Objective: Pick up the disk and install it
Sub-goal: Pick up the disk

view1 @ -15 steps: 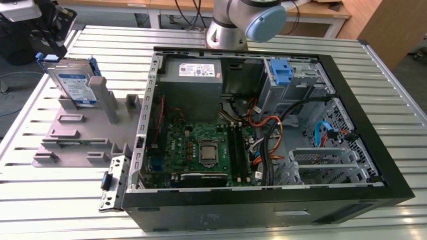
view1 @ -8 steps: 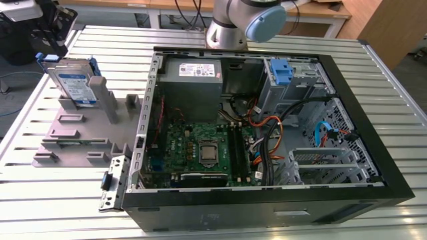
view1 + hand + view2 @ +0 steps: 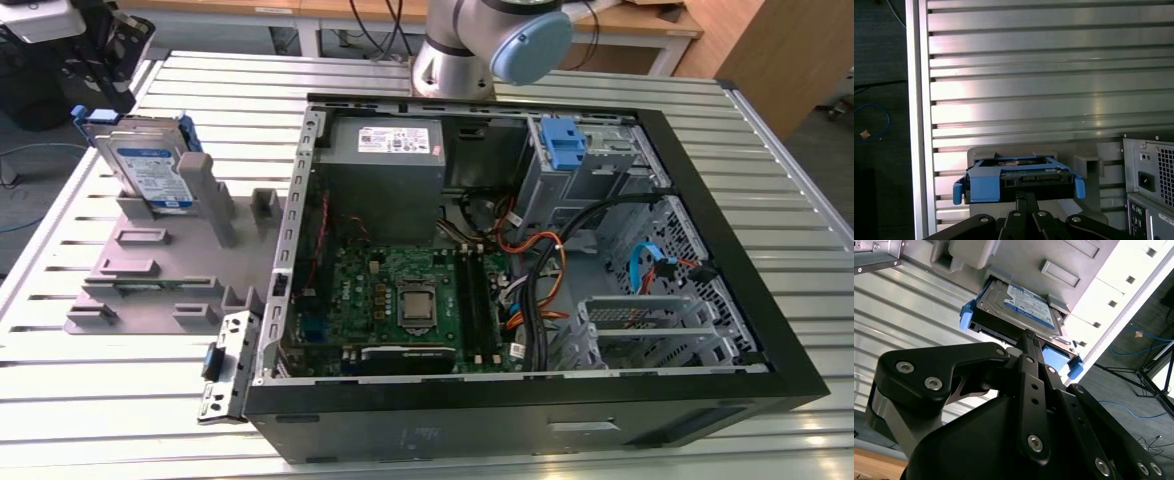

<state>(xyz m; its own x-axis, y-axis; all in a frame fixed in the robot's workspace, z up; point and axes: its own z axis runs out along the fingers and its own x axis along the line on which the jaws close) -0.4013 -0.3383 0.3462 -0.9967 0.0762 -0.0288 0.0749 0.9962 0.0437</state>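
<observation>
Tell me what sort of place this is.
Probably a robotics lab bench for computer assembly: ribbed aluminium table, open black desktop computer case, silver blue-framed hard drive standing in a grey fixture.

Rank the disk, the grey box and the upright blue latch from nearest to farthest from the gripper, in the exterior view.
1. disk, at the gripper, the exterior view's left.
2. grey box, middle, inside the case.
3. blue latch, the exterior view's right.

Disk (image 3: pixel 158 172), silver, blue carrier, white-and-blue label, standing upright on grey stand (image 3: pixel 160 262)
</observation>
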